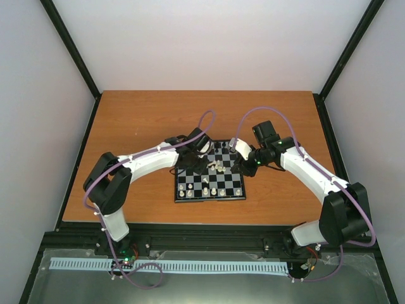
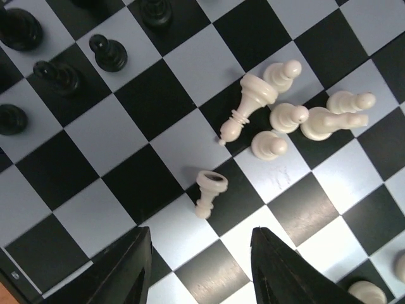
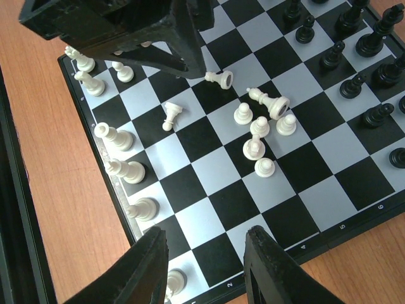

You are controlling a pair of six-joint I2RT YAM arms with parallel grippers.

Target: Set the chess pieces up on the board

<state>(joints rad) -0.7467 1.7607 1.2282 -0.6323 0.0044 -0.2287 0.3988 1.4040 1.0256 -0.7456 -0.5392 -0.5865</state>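
The board [image 1: 209, 198] lies mid-table between both arms. My left gripper [image 2: 201, 253] hovers open over the board's middle with nothing between its fingers. A cream-white piece [image 2: 211, 192] lies on its side just beyond the fingertips. A cluster of white chess pieces [image 2: 285, 117], some toppled, sits further on, with black pieces [image 2: 57, 76] standing at the upper left. My right gripper [image 3: 205, 250] stands open and empty above the board's [image 3: 215, 164] right edge. In the right wrist view the cluster [image 3: 259, 126] is mid-board and a fallen pawn [image 3: 171, 116] lies apart from it.
White pieces [image 3: 120, 168] stand in a line along the board's left edge, black ones [image 3: 354, 50] at the far right. The left gripper's body [image 3: 126, 31] hangs over the board's upper part. Bare wooden table [image 1: 158, 120] surrounds the board.
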